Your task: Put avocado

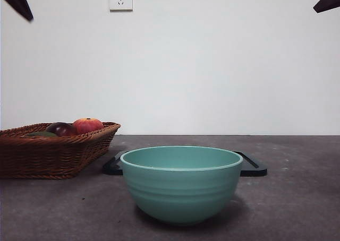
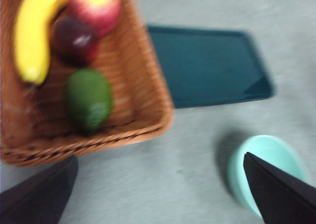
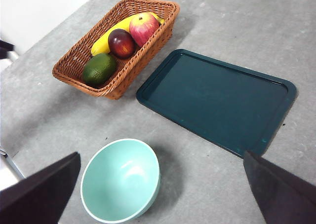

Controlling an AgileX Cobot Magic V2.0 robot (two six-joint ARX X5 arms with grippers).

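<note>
The avocado (image 2: pixel 89 99) is dark green and oval. It lies in a brown wicker basket (image 2: pixel 148 86) beside a dark maroon fruit (image 2: pixel 74 39), a red-orange fruit (image 2: pixel 96 7) and a banana (image 2: pixel 32 31). My left gripper (image 2: pixel 160 157) is open and empty, high above the table near the basket's end. My right gripper (image 3: pixel 162 155) is open and empty, high above the bowl and tray. The right wrist view also shows the avocado (image 3: pixel 98 68) in the basket (image 3: pixel 143 51). In the front view only a sliver of the avocado (image 1: pixel 42 134) shows over the basket rim (image 1: pixel 53 140).
A teal bowl (image 1: pixel 181 182) stands empty at the table's front middle. A dark flat tray (image 3: pixel 217 100) lies behind it, right of the basket. Both arms show only as black tips at the front view's top corners (image 1: pixel 16 1) (image 1: pixel 326 1).
</note>
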